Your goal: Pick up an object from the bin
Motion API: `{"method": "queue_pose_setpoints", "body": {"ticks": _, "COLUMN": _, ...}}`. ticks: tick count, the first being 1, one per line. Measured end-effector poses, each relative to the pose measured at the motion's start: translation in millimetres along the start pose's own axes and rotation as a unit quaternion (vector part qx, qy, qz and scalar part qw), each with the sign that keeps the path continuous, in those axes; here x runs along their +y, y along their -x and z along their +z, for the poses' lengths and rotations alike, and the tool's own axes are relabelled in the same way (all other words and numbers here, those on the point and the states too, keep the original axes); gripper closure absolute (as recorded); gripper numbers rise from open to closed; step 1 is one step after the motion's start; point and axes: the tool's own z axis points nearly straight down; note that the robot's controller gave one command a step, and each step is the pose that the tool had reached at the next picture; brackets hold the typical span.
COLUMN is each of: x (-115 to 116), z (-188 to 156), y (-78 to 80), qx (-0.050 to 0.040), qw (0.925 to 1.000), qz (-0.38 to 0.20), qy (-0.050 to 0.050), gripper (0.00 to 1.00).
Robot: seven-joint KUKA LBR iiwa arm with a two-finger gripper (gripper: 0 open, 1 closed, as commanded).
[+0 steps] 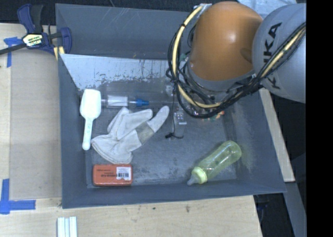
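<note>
End effector (178, 125) hovers just beside the crumpled white glove (125, 134).

Fig. 1. We see the grey arm (283, 43) reaching in from the right, its orange wrist cover (223, 38) (looped with yellow and black cables (180, 43)) above the downward-pointing pincer (178, 125).

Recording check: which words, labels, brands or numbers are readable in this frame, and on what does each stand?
"KA": black letters on the grey robot arm, the rest of the word hidden.
The white barcode label on the flat orange-red rectangular block: print too small to read.
</note>
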Motion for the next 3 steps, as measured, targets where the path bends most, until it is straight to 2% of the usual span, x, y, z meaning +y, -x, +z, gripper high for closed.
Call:
{"method": "queue_pose_setpoints", "body": {"ticks": 1, "x": -1, "z": -5, "y": 1.5, "qx": -0.0043, "qw": 1.0000, "qz": 0.001, "qy": 0.000, "gripper": 0.00}}
{"method": "queue_pose_setpoints", "body": {"ticks": 2, "x": 2, "z": 43, "y": 18.3, "qx": -0.0059, "qw": 0.9983, "qz": -0.059, "qy": 0.000, "gripper": 0.00}}
{"method": "queue_pose_setpoints", "body": {"ticks": 3, "x": 10, "z": 75, "y": 45.9, "qx": -0.0050, "qw": 0.9760, "qz": -0.218, "qy": -0.001, "gripper": 0.00}}
